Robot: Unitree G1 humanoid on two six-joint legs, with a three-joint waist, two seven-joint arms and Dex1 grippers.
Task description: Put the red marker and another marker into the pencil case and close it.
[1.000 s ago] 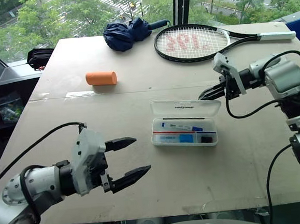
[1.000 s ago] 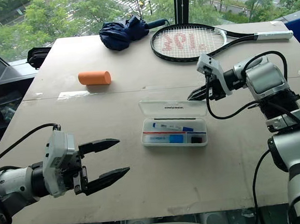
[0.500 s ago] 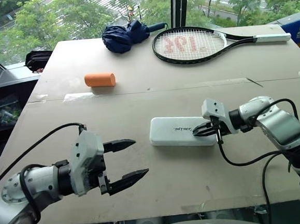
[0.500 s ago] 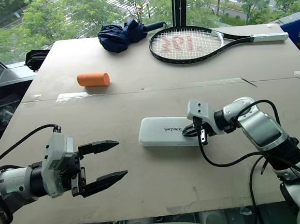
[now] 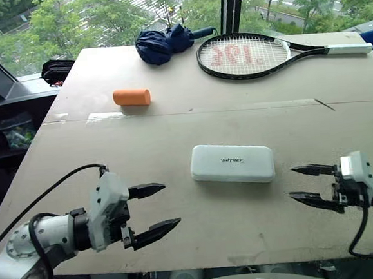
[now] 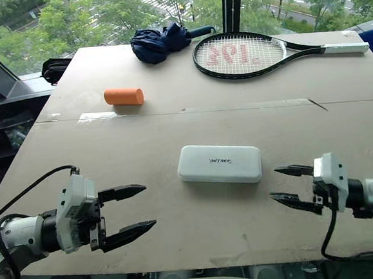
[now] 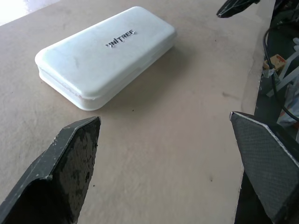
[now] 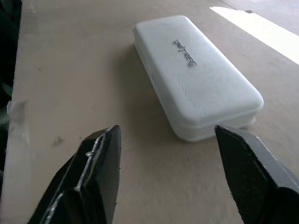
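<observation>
The white pencil case (image 5: 232,164) lies flat on the middle of the table with its lid down, the printed lettering facing up. The red marker and the other marker are hidden. Near the front left, my left gripper (image 5: 171,205) is open and empty, pointing toward the case from well short of it. My right gripper (image 5: 291,183) hovers open and empty just right of the case's right end, a small gap away. In the left wrist view the case (image 7: 105,49) sits beyond the open fingers (image 7: 70,168). The right wrist view has the case (image 8: 196,74) ahead of its fingers (image 8: 252,168).
An orange cylinder (image 5: 131,97) lies at the back left. A tennis racket (image 5: 250,47) and a folded blue umbrella (image 5: 166,41) rest along the far edge. A black bag (image 5: 61,68) sits off the table's left corner. The table's front edge (image 5: 248,261) runs close beneath both grippers.
The case's lid went from raised to down under the right gripper. That gripper then drew back to the near right and opened. The left gripper sank slightly.
</observation>
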